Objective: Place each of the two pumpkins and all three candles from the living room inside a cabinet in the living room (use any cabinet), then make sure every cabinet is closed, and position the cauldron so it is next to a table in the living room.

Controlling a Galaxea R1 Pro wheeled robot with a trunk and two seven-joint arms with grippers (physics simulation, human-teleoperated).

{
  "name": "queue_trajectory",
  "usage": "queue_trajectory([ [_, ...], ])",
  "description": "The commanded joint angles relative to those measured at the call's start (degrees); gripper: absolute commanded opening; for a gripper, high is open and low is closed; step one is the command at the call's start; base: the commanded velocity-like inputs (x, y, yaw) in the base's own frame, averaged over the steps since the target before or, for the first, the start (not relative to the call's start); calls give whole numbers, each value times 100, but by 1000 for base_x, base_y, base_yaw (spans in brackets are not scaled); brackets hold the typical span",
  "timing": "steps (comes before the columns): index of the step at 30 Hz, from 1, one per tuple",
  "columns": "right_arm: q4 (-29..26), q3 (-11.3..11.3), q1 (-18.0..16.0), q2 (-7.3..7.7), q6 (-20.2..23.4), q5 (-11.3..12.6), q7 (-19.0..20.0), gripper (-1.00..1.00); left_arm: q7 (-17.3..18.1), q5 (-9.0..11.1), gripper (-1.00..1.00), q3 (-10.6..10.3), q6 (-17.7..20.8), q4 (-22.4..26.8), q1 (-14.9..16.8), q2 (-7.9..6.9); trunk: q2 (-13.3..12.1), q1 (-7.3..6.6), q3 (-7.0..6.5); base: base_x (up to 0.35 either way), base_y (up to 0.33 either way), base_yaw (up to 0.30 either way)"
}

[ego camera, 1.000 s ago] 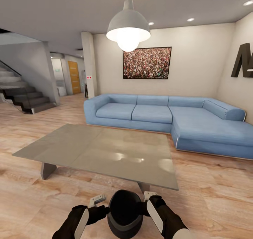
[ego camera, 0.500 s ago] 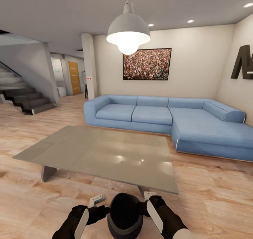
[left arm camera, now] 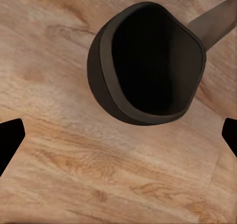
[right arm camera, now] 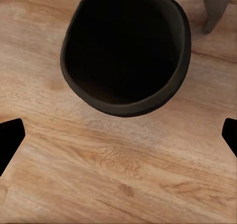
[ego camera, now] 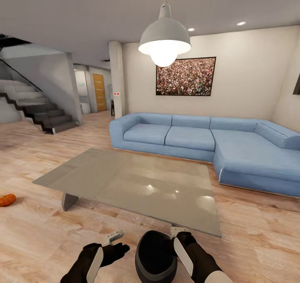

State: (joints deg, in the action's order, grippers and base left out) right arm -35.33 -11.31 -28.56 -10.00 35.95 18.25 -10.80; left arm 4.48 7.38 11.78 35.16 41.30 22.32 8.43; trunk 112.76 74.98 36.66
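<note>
Living room: light plank floor point(ego camera: 258, 229), blue corner sofa point(ego camera: 200, 139) against the far wall, one pendant lamp point(ego camera: 164, 41) overhead, one framed picture point(ego camera: 185, 76), staircase point(ego camera: 37, 112) at the far left.

The worktop point(ego camera: 137, 183), a low table with a thin grey top, stands between the robot and the sofa; nothing lies on it.

Cauldron point(ego camera: 155, 256): sits on the floor just in front of the worktop's near edge, between the two arms, upright with its mouth facing up. A table leg point(right arm camera: 217, 6) shows just beside its rim in the right wrist view. Judgement: this position already reads as "next to the table", which would explain why it is set down here and not carried.

Left end effector point(ego camera: 111, 237): fingers spread, holding nothing, beside the cauldron and apart from it. In the left wrist view the pot point(left arm camera: 145, 61) lies ahead of the fingers, not between them.

Right end effector point(ego camera: 177, 232): close against the cauldron's rim in the head view. The right wrist view shows dark fingertips at both edges and the pot point(right arm camera: 126, 51) ahead of them, so it looks open; contact cannot be confirmed.

Counts:
- cauldron 1
- worktop 1
- pumpkin point(ego camera: 7, 199) 1, orange, on the floor far to the left, well apart from the table
- candles 0 seen

Judgement: pumpkin and candle stowing appears unfinished.
</note>
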Motion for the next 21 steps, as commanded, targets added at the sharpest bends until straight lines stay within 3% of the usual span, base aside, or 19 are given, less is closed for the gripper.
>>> queue_trajectory([
  [1, 0, -1, 0, 0, 0, 2, 0, 100, 0, 0, 100, 20, 0, 0, 0, 0, 0, 0, 0, 0, 0, 268],
  [14, 6, 11, 1, 0, -9, 4, -1, 100, 0, 0, 100, 60, 0, 1, 0, -5, 0, 0, 2, 0, 0, 46],
  [21, 8, -1, 1, 0, -1, 13, -8, 100, 0, 0, 100, 61, -6, 8, 0, -7, 0, 0, 26, 0, 0, 220],
])
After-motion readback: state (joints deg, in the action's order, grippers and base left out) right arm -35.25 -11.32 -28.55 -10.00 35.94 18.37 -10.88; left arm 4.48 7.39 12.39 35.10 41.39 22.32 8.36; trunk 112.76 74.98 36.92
